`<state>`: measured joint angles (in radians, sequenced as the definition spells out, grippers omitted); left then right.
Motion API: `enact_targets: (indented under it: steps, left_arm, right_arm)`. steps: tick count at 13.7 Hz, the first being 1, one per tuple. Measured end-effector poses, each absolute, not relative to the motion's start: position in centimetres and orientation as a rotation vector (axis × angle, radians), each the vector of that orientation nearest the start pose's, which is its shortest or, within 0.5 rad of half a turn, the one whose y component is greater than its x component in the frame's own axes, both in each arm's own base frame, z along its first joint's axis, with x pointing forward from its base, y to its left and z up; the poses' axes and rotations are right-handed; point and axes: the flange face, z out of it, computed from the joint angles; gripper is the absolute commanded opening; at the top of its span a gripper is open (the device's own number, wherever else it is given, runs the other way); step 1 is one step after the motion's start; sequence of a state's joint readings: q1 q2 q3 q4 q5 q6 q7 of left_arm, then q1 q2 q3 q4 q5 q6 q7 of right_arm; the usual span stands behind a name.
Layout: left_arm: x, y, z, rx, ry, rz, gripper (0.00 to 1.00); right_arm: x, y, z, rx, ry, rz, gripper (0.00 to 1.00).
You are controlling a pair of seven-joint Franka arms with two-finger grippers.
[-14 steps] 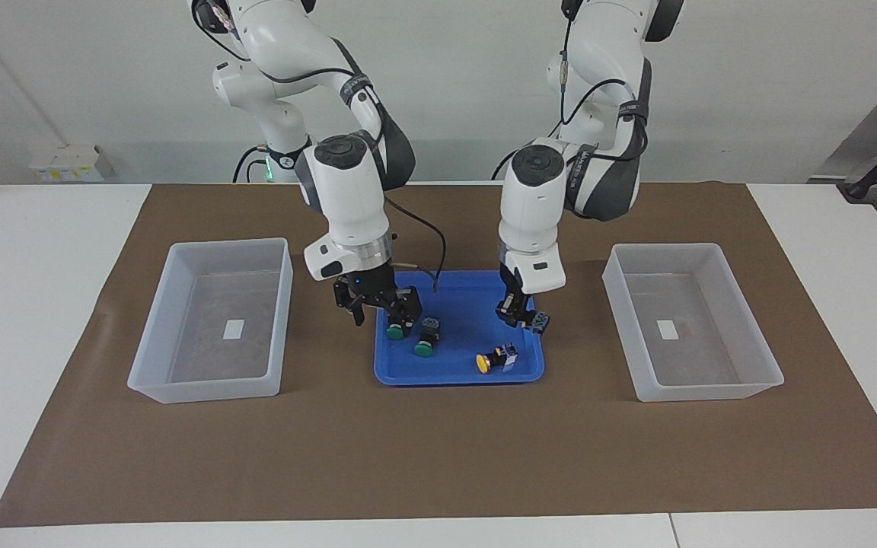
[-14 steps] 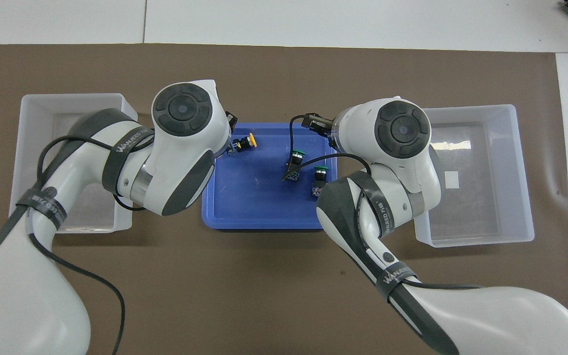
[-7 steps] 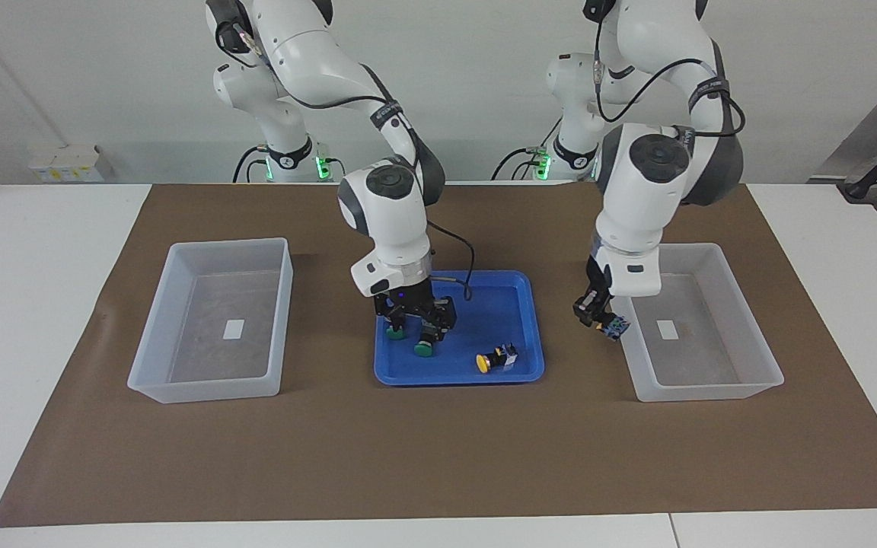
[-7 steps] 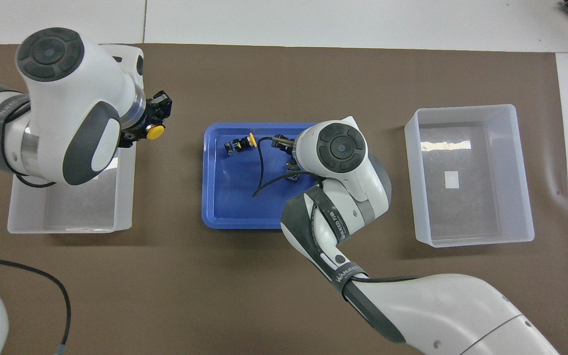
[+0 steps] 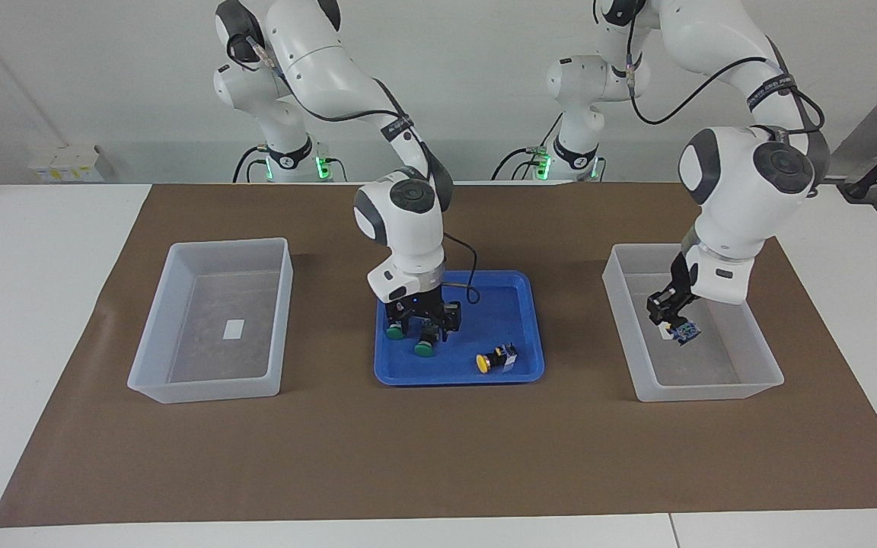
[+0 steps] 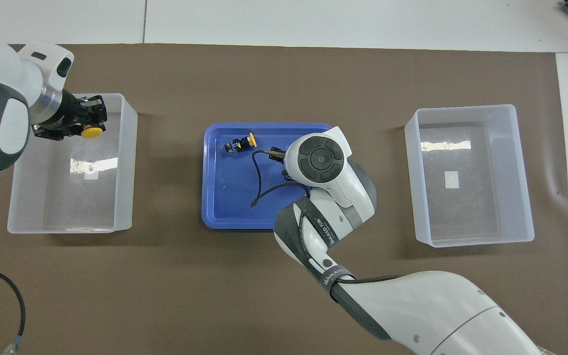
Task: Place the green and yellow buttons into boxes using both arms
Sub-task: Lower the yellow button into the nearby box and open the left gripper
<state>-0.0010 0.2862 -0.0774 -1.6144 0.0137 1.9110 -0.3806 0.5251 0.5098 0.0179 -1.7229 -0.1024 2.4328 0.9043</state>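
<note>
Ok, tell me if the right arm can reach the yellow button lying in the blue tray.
Probably yes: the right gripper is down in the blue tray at the green buttons, the yellow button lies uncovered beside them, and the left gripper is over a box.

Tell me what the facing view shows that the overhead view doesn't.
Facing only: the right gripper down in the blue tray at two green buttons; its own arm hides these from overhead. Overhead only: the yellow cap of the held button in the left gripper, over the box at the left arm's end. Both: the tray, a loose yellow button in it, and the second box.
</note>
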Motion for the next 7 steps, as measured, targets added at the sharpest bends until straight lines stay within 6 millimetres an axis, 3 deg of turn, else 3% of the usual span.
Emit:
enact_targets:
  steps: [1,3,4,7]
  left_arm:
    - [64.3,-2.8,45.4,-3.126,-0.394,0.008,0.0]
    - [63.3,-0.1,43.9,-3.136,-0.294,0.03,0.0]
    - [62.7,0.7,42.9,-3.139,-0.266,0.016,0.0]
    - [60.6,0.6,39.3,-3.145,-0.192,-0.026,0.0]
  right_arm:
    - [58.7,35.7,30.5,-3.003,0.434,-0.306,0.59]
    - [58.4,36.1,29.6,-3.001,0.421,-0.307,0.1]
    - [58.3,36.1,29.4,-3.004,0.417,-0.304,0.0]
    - [58.3,36.2,29.3,-3.019,0.395,-0.318,0.0]
